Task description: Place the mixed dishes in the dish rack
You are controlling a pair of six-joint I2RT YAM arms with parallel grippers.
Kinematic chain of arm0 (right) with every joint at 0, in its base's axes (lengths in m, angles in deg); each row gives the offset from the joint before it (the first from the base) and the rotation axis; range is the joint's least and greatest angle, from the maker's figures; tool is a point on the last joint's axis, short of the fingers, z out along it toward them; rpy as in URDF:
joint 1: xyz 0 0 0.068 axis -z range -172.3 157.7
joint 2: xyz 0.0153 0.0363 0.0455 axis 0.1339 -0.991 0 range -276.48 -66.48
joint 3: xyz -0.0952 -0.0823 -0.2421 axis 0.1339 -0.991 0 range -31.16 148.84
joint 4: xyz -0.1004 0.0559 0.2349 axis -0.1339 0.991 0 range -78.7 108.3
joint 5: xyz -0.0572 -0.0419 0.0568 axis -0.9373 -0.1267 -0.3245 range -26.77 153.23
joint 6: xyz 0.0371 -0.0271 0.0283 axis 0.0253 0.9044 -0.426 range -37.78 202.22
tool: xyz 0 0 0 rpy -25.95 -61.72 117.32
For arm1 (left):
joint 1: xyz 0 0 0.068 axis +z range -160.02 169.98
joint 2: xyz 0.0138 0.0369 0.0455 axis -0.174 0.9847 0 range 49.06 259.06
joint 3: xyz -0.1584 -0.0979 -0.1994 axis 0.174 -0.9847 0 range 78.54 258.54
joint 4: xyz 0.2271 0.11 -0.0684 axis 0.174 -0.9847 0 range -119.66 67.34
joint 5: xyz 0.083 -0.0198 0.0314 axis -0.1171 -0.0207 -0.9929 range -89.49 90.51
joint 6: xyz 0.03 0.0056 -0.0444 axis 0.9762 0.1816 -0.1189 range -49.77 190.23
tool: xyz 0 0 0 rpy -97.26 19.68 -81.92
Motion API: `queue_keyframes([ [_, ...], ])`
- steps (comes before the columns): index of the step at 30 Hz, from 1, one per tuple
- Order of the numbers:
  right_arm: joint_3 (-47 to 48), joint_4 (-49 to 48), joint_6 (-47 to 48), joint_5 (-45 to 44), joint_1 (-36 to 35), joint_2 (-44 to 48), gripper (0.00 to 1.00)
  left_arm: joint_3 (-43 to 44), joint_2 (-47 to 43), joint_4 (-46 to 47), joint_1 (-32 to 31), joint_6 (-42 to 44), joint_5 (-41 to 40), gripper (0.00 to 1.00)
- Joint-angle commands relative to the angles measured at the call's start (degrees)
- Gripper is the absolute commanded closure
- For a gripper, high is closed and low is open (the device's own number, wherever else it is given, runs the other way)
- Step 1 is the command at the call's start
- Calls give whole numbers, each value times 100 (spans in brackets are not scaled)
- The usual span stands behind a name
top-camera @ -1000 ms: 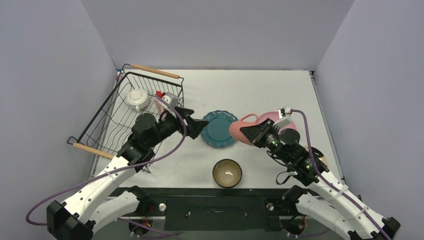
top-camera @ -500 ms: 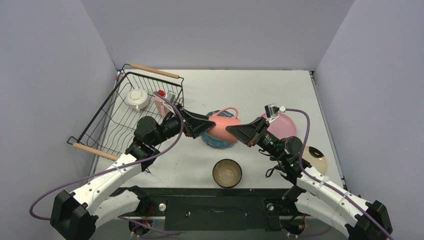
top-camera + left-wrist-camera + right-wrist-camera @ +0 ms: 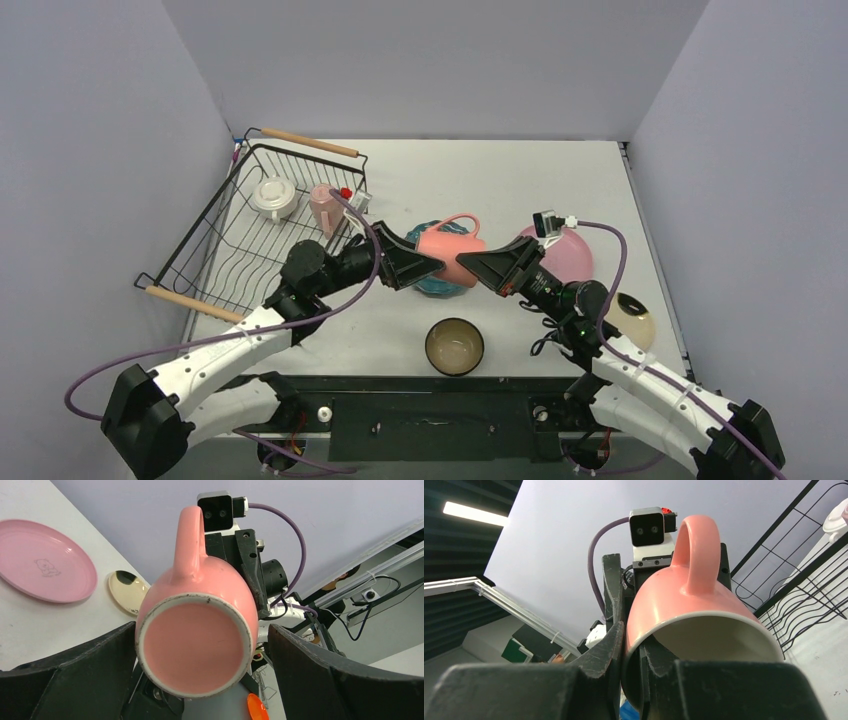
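Your left arm (image 3: 250, 330) had come forward since half a second before, so its jaws stood apart on both sides of the base of the pink mug (image 3: 447, 247). Your right arm (image 3: 620, 360) held this mug in the air above the teal plate (image 3: 430, 287) — jaws clamped on its rim, handle up. The dish rack (image 3: 310, 143) stood at the left of the worktop (image 3: 500, 180), with a white mug (image 3: 273, 197) and another pink mug (image 3: 322, 207) inside.

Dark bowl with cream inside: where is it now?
Top view: the dark bowl sits centre-front on the white table, just nearer than the teal scalloped plate.
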Motion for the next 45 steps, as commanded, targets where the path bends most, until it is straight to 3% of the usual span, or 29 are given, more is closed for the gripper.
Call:
queue_keyframes([
  [1, 63, -738, 103, -39, 26, 254, 100, 448, 38, -46, -149, 45, -223, 3],
  [9, -17, -541, 229, -20, -5, 366, 100, 608, 210, -164, -208, 20, -150, 0],
  [11, -21, -493, 261, -20, -32, 399, 100, 640, 234, -162, -245, 9, -191, 6],
  [20, 75, -19, 559, -114, -60, 605, 100, 810, 396, -257, -497, 96, -232, 8],
  [24, 55, -7, 558, -124, -61, 646, 100, 839, 417, -207, -528, 126, -202, 14],
  [28, 21, 7, 546, -153, -69, 683, 100, 839, 431, -155, -534, 131, -147, 33],
  [33, -2, 78, 565, -166, -68, 726, 100, 834, 415, 66, -536, 216, 85, 75],
  [34, -7, 128, 608, -188, -67, 748, 94, 845, 393, 57, -527, 257, 140, 88],
  [36, -21, 359, 710, -281, -70, 861, 84, 904, 308, -131, -522, 433, 118, 100],
  [37, -39, 498, 783, -364, -70, 985, 79, 934, 228, -278, -518, 569, 84, 100],
  [40, -45, 847, 914, -516, -66, 1155, 45, 987, 22, -484, -513, 822, -17, 100],
  [42, -9, 1133, 1014, -573, -58, 1253, 33, 1102, -135, -943, -505, 1033, -166, 100],
  [45, 90, 1640, 1213, -628, -66, 1365, 26, 1355, -294, -1505, -470, 1332, -300, 100],
])
